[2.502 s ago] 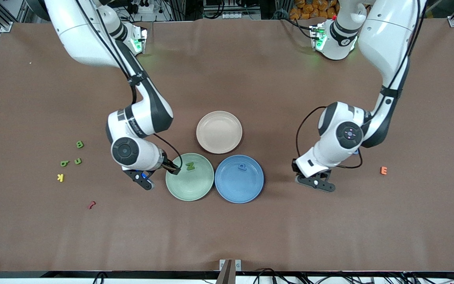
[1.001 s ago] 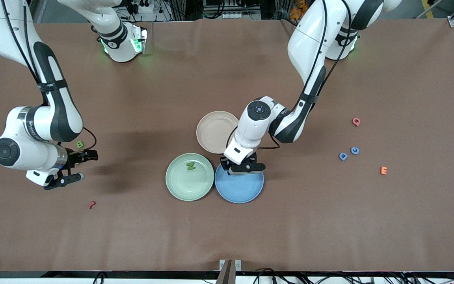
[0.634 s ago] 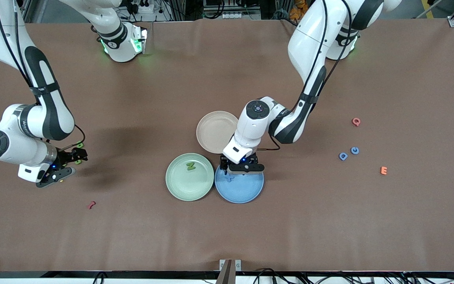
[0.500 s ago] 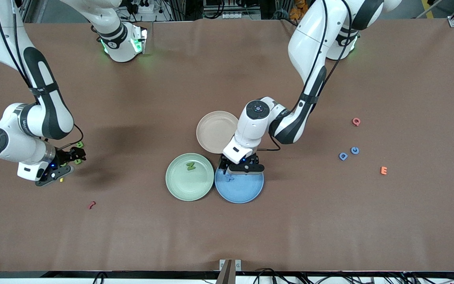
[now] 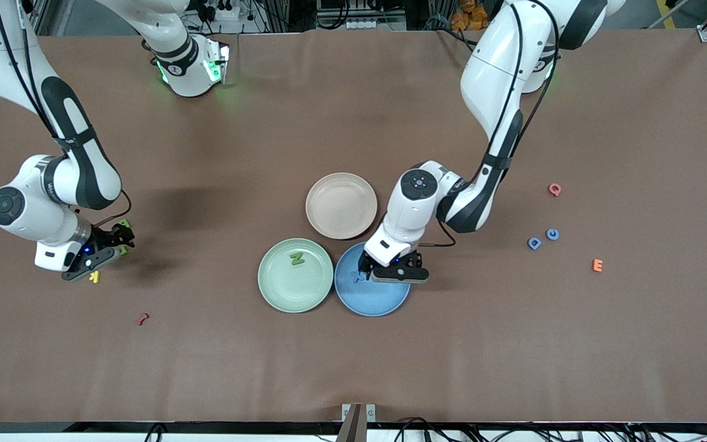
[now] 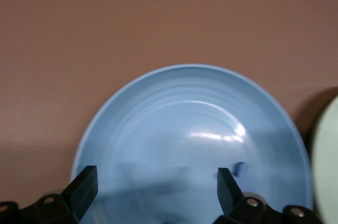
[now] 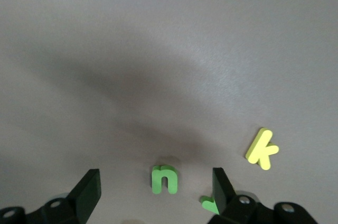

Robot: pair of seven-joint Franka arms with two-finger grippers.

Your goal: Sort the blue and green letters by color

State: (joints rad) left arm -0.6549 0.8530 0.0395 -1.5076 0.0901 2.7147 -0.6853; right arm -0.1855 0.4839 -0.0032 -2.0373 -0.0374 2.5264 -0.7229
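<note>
My right gripper (image 5: 119,239) is open, low over the small green letters near the right arm's end. In the right wrist view a green n (image 7: 165,179) lies between its fingers (image 7: 88,188), and a second green piece (image 7: 207,202) shows partly beside one finger. A green B (image 5: 124,223) peeks out beside the gripper. My left gripper (image 5: 367,268) is open and empty over the blue plate (image 5: 384,298), which fills the left wrist view (image 6: 185,108). A blue X (image 5: 358,277) lies in that plate. A green N (image 5: 296,258) lies in the green plate (image 5: 286,291). Blue D (image 5: 534,244) and C (image 5: 552,234) lie toward the left arm's end.
A beige plate (image 5: 341,205) stands farther from the camera than the two coloured plates. A yellow K (image 5: 94,277) (image 7: 262,149) lies by the right gripper, with a dark red piece (image 5: 142,318) nearer the camera. A pink Q (image 5: 554,189) and orange E (image 5: 598,265) lie near the D and C.
The left gripper has let go of the blue X into the blue plate and shifted toward the left arm's end. The right gripper has settled lower over the green letters.
</note>
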